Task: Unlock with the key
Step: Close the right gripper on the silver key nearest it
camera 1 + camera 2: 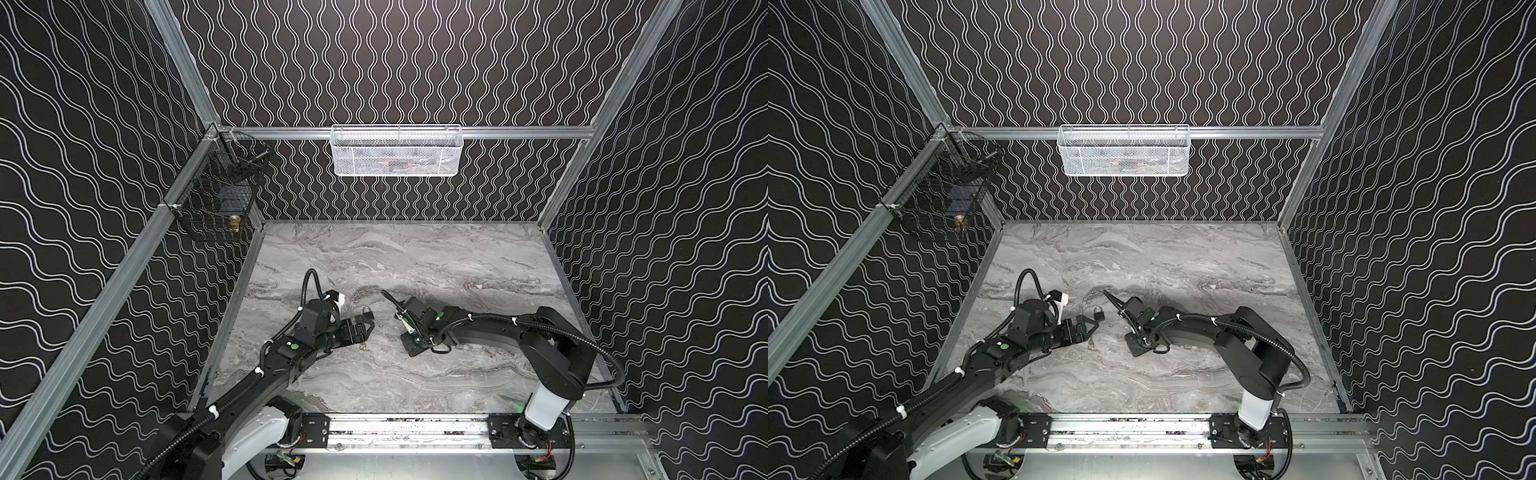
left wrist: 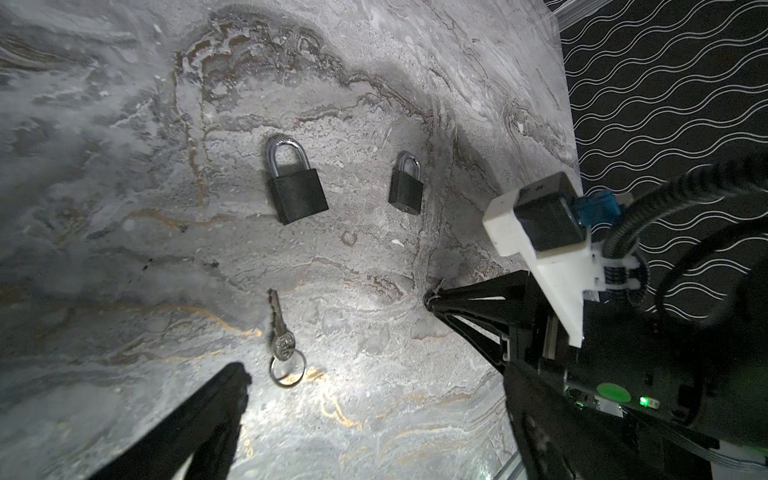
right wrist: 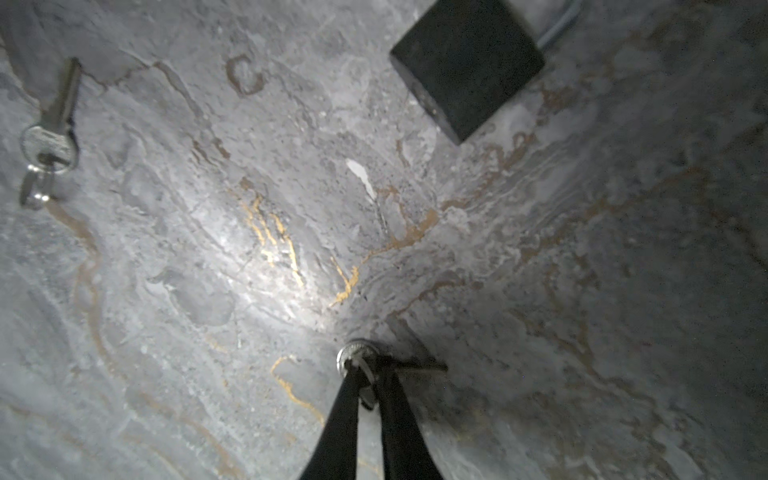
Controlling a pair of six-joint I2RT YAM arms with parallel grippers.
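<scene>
Two black padlocks lie flat on the marble table, a larger padlock (image 2: pixel 296 189) and a smaller padlock (image 2: pixel 406 185). One padlock (image 1: pixel 367 311) (image 1: pixel 1097 311) shows in both top views. In the right wrist view my right gripper (image 3: pixel 368 372) is shut on a key (image 3: pixel 352 355), its tips down at the table, with a padlock (image 3: pixel 465 66) ahead of it. Its closed tip (image 1: pixel 383 292) (image 2: pixel 429 299) rests near the smaller padlock. A second key on a ring (image 2: pixel 281 336) (image 3: pixel 52 133) lies loose. My left gripper (image 2: pixel 374 424) (image 1: pixel 368 331) hangs open above that loose key, holding nothing.
A white mesh basket (image 1: pixel 396 149) hangs on the back wall. A black wire basket (image 1: pixel 216 199) is fixed in the back left corner. Patterned walls close three sides, and a metal rail (image 1: pixel 407 428) runs along the front edge.
</scene>
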